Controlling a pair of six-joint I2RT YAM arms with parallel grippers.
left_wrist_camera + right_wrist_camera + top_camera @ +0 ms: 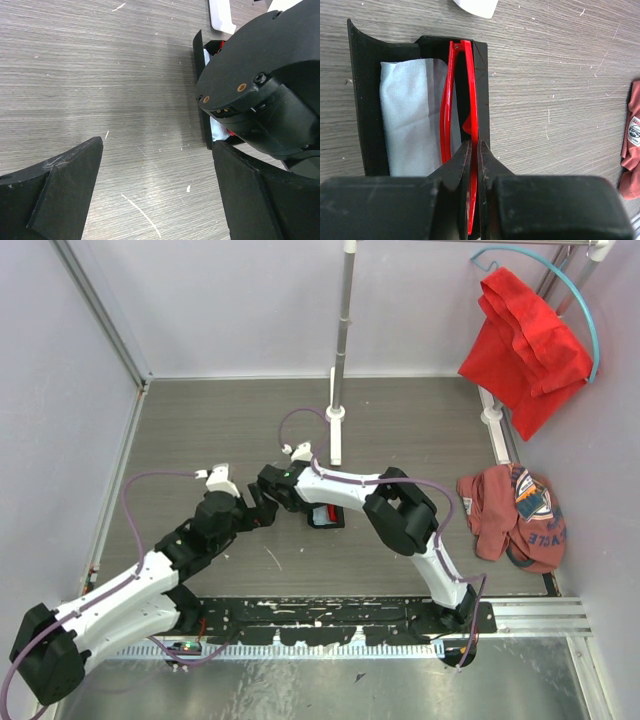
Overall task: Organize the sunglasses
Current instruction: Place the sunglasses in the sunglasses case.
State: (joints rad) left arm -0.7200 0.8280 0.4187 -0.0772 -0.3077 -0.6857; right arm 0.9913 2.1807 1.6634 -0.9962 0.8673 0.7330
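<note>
The sunglasses (470, 100), thin red frame folded flat, stand on edge along the right side of the open black case (365, 100), next to the pale blue cloth (410, 115) lying inside it. My right gripper (474, 147) is shut on the red frame from above. In the top view the case (326, 516) sits mid-table with the right gripper (308, 506) over it. My left gripper (157, 145) is open with only bare table between its fingers. It hovers just left of the case (200, 65) and the right wrist.
A white stand post with its base (336, 415) rises just behind the case. A crumpled reddish shirt (515, 515) lies at the right edge of the table. A red garment (525, 345) hangs on a hanger at the back right.
</note>
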